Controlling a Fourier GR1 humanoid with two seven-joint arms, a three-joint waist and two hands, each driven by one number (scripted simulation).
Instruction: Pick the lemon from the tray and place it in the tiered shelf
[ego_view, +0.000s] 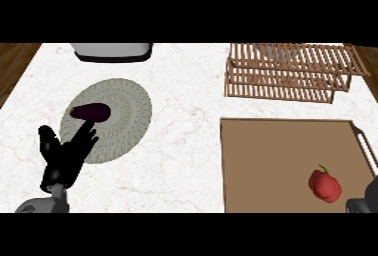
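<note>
Nothing grabbed yet — "lemon" sits on tray

It's a red pepper (325, 186) really, on the tray (280, 150) beside the right hand (367, 197) (fingers hidden, can't tell); left hand (65, 157) rests relaxed, fingers straight; shelf (291, 72) waits.

White counter (188, 150), faint grey and pinkish veins running through it like marble. Dark brown wood floor (15, 60) peeks in at the corners. The mat (122, 112) is grey-green, woven in concentric rings. On it, a deep purple, almost black eggplant (91, 111). The left hand (65, 157) is black, its forearm grey. The shelf (291, 72) is light brown wood, all slats. The tray (288, 155) is flat tan-brown with a darker rim. On it, a red pepper (325, 185), green stem. Up top, a grey appliance (113, 51) with a black base.
</note>
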